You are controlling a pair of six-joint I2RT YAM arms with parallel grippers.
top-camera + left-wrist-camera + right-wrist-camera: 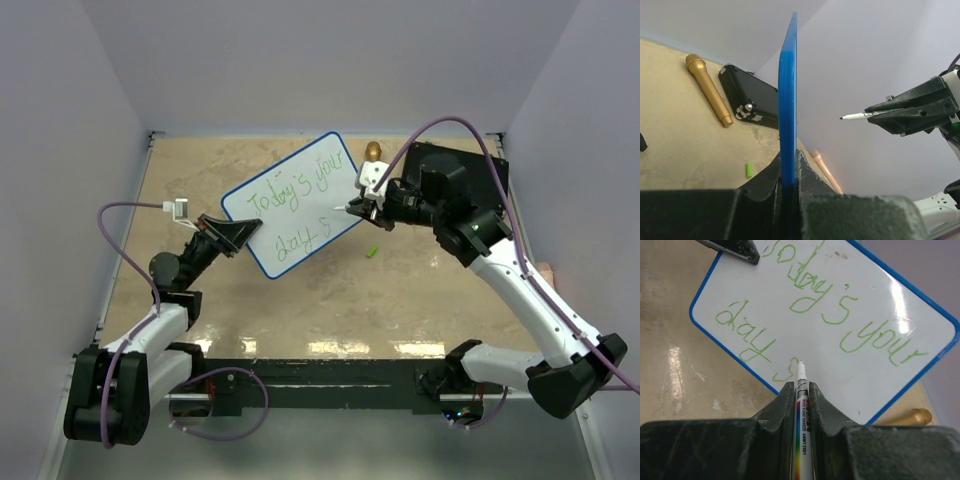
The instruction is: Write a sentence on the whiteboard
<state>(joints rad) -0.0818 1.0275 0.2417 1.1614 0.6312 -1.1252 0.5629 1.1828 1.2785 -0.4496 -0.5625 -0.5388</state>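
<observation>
Whiteboard (295, 205) held tilted above the surface (330, 290), one edge clamped in the left claw (232, 236). It looks stiff, light and slick, probably best gripped at the rim. Right claw (368, 208) pinches a marker (801, 385), tip just clear of it.

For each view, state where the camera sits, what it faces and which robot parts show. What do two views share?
Top external: above, behind the robot, looking down at the whiteboard; both arms show.
Left wrist: on left arm, facing the whiteboard edge-on; own jaws clamp it.
Right wrist: on right arm, facing its written side; own jaws hold the marker.
Shared: marker in both wrist views.
</observation>
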